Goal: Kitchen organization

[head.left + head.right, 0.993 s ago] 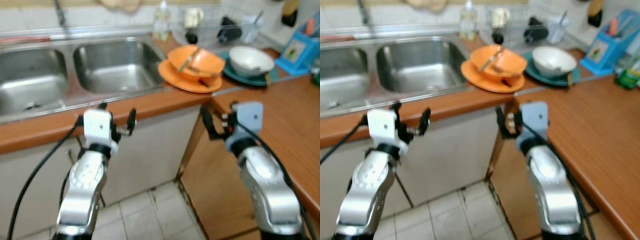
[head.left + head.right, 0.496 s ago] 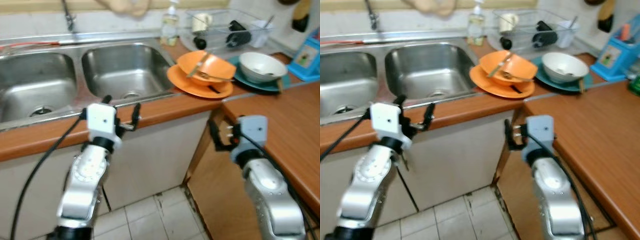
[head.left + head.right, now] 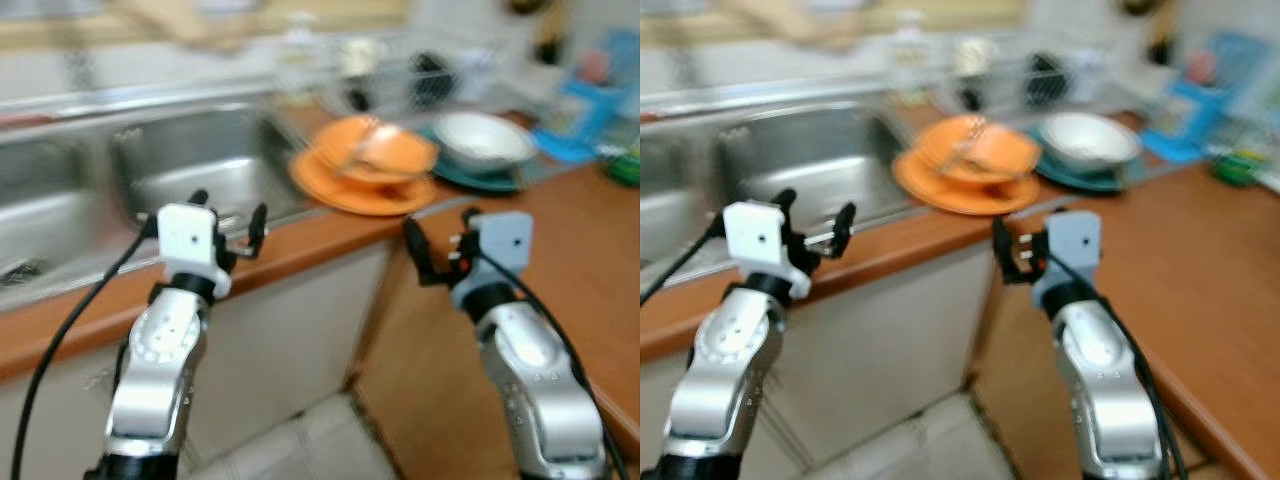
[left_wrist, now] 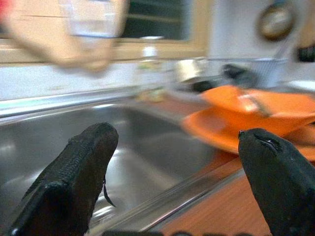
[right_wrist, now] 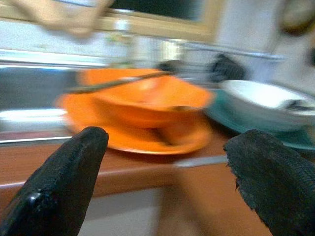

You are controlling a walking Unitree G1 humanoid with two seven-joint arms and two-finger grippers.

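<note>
An orange bowl (image 3: pixel 378 150) with a utensil (image 5: pixel 118 83) across it sits on an orange plate (image 3: pixel 345 192) at the counter edge, right of the sink (image 3: pixel 190 170). Beside it a white bowl (image 3: pixel 485 140) rests on a teal plate (image 3: pixel 482 181). My left gripper (image 3: pixel 228 215) is open in front of the sink's right basin, just above the counter rim. My right gripper (image 3: pixel 438 240) is open and empty, held short of the counter corner below the orange plate. In the right wrist view the orange bowl (image 5: pixel 147 103) and white bowl (image 5: pixel 266 105) lie ahead between the fingers.
A dish rack (image 3: pixel 400 80) with cups stands behind the bowls. A blue holder (image 3: pixel 590 110) is at the far right. The wooden counter (image 3: pixel 590 260) turns a corner on my right. White cabinet doors (image 3: pixel 290 340) and a tiled floor are below.
The camera has swung and the picture is now blurred, so the whole scene sits further left. Both grippers stay open and keep their places before the counter.
</note>
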